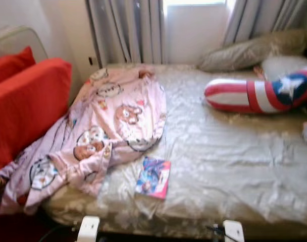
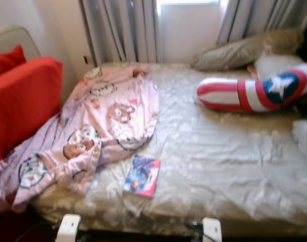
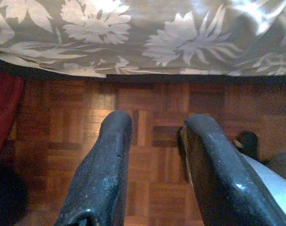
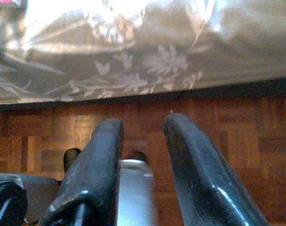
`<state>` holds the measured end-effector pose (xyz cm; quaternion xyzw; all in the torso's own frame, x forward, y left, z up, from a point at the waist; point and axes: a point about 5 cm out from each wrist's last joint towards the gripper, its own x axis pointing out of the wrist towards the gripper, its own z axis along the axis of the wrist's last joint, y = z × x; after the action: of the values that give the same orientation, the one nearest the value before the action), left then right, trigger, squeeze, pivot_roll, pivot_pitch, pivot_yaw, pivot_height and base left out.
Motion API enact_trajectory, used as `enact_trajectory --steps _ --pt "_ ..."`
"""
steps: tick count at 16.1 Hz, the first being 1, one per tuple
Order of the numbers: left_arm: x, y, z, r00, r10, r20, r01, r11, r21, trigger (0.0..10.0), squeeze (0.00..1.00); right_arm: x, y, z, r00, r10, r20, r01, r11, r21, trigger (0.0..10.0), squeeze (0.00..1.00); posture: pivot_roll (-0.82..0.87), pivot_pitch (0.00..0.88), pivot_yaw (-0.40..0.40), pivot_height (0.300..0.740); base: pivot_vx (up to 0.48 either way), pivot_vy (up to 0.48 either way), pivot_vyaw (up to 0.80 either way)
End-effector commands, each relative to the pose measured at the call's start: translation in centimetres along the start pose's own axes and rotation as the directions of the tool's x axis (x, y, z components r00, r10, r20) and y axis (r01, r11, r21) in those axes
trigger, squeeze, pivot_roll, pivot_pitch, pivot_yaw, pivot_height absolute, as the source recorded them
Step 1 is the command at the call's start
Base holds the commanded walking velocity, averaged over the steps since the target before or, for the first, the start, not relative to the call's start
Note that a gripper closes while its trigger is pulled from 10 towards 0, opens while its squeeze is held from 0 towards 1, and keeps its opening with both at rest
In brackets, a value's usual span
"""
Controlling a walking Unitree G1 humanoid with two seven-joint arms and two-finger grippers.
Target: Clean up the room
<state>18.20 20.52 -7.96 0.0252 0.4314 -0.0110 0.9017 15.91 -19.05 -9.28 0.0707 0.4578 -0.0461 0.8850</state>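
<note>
No legible text, brand or number found: the small colourful picture book (image 1: 153, 177) on the bed is blurred, its cover lettering unreadable.

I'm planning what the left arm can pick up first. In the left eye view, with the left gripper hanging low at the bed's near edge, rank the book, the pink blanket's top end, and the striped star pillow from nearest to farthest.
From the left gripper, hanging at the bed's near left edge:
1. Book, on the sheet near the front edge.
2. Pink blanket's top end, left side, toward the curtains.
3. Striped star pillow, far right by the headboard end.
</note>
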Motion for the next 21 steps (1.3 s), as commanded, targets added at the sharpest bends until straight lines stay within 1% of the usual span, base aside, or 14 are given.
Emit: enact_trajectory --steps 1,4,7,9,11,14,16,17,19,21 --pt "0.0 -0.1 -0.2 1.0 -0.009 -0.01 0.01 1.0 0.017 10.0 0.0 -0.1 -0.3 -0.6 1.0 -0.009 -0.022 0.009 1.0 0.008 10.0 0.0 0.01 0.0 0.024 0.74 0.0 0.48 0.0" --pt "0.0 0.0 -0.2 1.0 -0.008 -0.01 0.008 1.0 0.016 10.0 0.0 -0.1 0.0 -0.7 1.0 -0.007 -0.028 0.007 1.0 0.009 10.0 0.0 0.01 0.0 0.024 0.74 0.0 0.48 0.0" --pt "0.0 0.0 -0.2 1.0 -0.007 -0.011 0.007 1.0 0.015 10.0 0.0 0.0 0.6 -0.7 0.999 0.0 -0.037 0.0 1.0 0.002 10.0 0.0 0.01 0.0 0.024 0.74 0.0 0.48 0.0" --pt "0.0 -0.1 -0.2 1.0 -0.007 -0.009 0.007 1.0 0.014 10.0 0.0 0.0 1.1 -0.7 0.999 0.007 -0.035 -0.007 1.0 0.003 10.0 0.0 0.01 0.0 0.023 0.74 0.0 0.292 0.0" --pt "0.0 -0.1 -0.2 1.0 -0.007 -0.006 0.008 1.0 0.018 10.0 0.0 0.0 1.1 -0.7 0.999 0.009 -0.036 -0.009 1.0 0.001 10.0 0.0 0.01 0.0 0.022 0.74 0.0 0.0 0.0" --pt "0.0 -0.2 -0.1 1.0 -0.017 0.004 0.017 1.0 0.006 10.0 0.0 -0.3 -0.2 -1.2 0.999 -0.004 -0.042 0.004 1.0 -0.003 10.0 0.0 0.02 0.0 0.02 0.74 0.0 0.0 0.0" --pt "0.0 -0.2 -0.2 1.0 -0.018 -0.001 0.018 1.0 0.019 10.0 0.0 -0.4 -1.1 -1.3 0.999 -0.011 -0.042 0.011 1.0 -0.002 10.0 0.0 0.02 0.0 0.02 0.74 0.0 0.0 0.0" --pt "-0.1 -0.4 -0.3 0.999 -0.033 0.0 0.033 0.999 0.032 10.0 0.0 -0.5 -1.4 -1.3 0.999 -0.014 -0.042 0.014 1.0 -0.001 10.0 0.0 0.02 0.0 0.02 0.74 0.0 -0.266 0.0" --pt "0.1 -1.1 -0.1 0.999 -0.041 -0.001 0.041 0.998 0.041 10.0 0.0 -0.5 -1.4 -1.3 0.999 -0.014 -0.042 0.014 1.0 -0.002 10.0 0.0 0.02 0.0 0.019 0.74 0.0 -0.36 0.0" --pt "0.2 -1.3 0.1 0.999 -0.041 0.0 0.041 0.998 0.04 10.0 0.0 -0.5 -1.2 -1.3 0.999 -0.011 -0.043 0.011 1.0 -0.004 10.0 0.0 0.02 0.0 0.019 0.74 0.0 -0.454 0.0"
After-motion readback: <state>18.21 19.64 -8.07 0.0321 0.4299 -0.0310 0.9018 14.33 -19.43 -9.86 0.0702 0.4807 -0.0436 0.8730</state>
